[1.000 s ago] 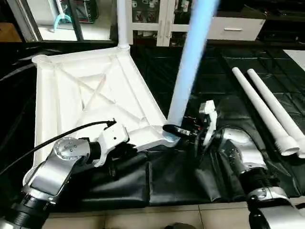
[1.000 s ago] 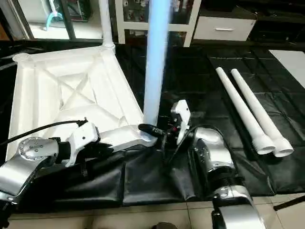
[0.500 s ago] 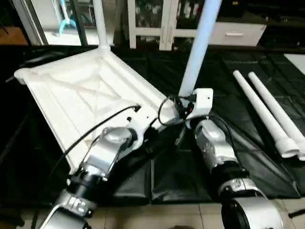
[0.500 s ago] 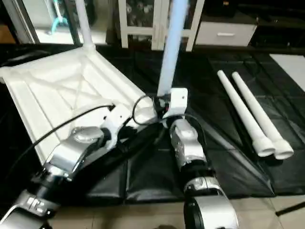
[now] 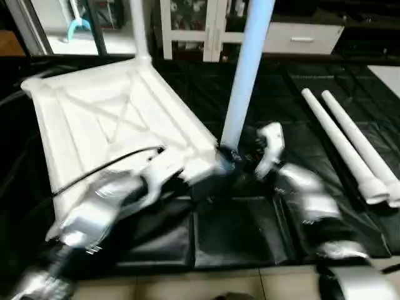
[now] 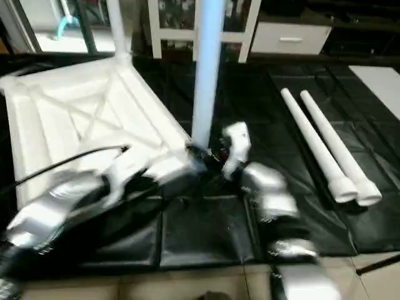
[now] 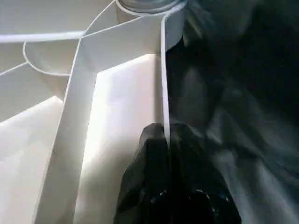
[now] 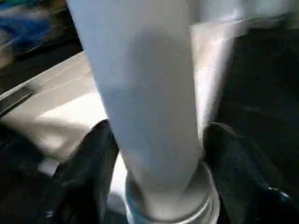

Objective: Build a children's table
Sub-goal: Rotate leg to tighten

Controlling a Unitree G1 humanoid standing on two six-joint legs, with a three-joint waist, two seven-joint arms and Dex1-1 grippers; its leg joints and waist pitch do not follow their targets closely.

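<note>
1. Table top (image 5: 112, 125) lies underside-up on black mat (image 5: 237, 231), left.
2. Upright leg (image 5: 247, 75) sits in near-right corner socket (image 5: 220, 164); another leg (image 5: 139, 28) in far socket.
3. Left gripper (image 7: 167, 135) pinched shut on top's rim.
4. Right gripper (image 8: 156, 140) fingers straddle the upright leg; grip unclear.
5. Two loose legs (image 5: 350, 147) lie right.

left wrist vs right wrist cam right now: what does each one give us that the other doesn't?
Left wrist view: the left tool shut on the thin rim wall of the table top, with the underside ribs running beside it.
Right wrist view: the upright leg close up, along its shaft.
Both: that leg's ringed base seated at the top's corner, and the black mat next to it.
</note>
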